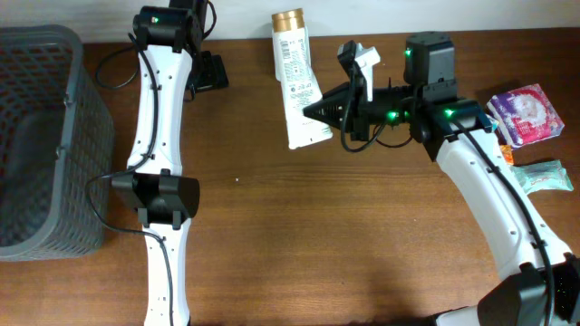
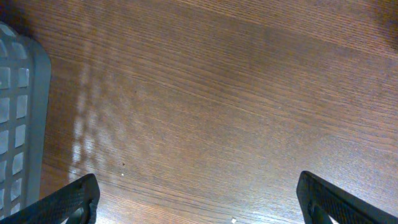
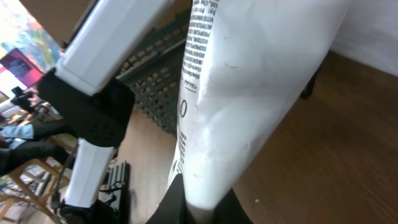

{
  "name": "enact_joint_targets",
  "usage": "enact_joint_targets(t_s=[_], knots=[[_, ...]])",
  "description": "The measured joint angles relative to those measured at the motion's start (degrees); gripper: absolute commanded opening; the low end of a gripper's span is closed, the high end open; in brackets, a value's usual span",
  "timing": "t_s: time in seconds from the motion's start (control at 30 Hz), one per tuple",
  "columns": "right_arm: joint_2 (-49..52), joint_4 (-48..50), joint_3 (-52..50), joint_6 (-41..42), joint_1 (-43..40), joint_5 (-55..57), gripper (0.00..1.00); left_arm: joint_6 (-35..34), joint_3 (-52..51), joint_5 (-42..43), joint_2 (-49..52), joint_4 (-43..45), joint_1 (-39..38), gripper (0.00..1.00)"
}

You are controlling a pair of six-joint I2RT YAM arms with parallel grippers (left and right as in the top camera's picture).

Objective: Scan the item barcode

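Note:
The item is a white tube (image 1: 294,77) with a gold cap, held up over the back of the wooden table with its printed text facing up. My right gripper (image 1: 314,112) is shut on the tube's flat crimped end. In the right wrist view the tube (image 3: 249,74) rises from between the black fingers of the right gripper (image 3: 202,204) and fills most of the picture. I cannot make out a barcode. My left gripper (image 2: 199,196) hangs wide open over bare wood with nothing between its fingers, next to the grey basket (image 2: 18,112).
A grey slotted basket (image 1: 36,136) stands at the left edge. A small black device (image 1: 210,71) lies at the back beside the left arm. A pink packet (image 1: 526,113) and a teal packet (image 1: 544,174) lie at the right.

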Motion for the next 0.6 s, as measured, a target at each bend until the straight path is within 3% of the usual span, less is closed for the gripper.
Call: enact_joint_targets(t_s=[0.47, 0.6], knots=[[0.0, 0.0, 0.0, 1.5, -0.3, -2.2, 0.04, 0.0, 0.0, 0.0, 0.0, 0.0, 0.0, 0.99], [0.0, -6.5, 0.1, 1.6, -0.3, 2.6, 0.04, 0.0, 0.0, 0.0, 0.0, 0.0, 0.0, 0.99]])
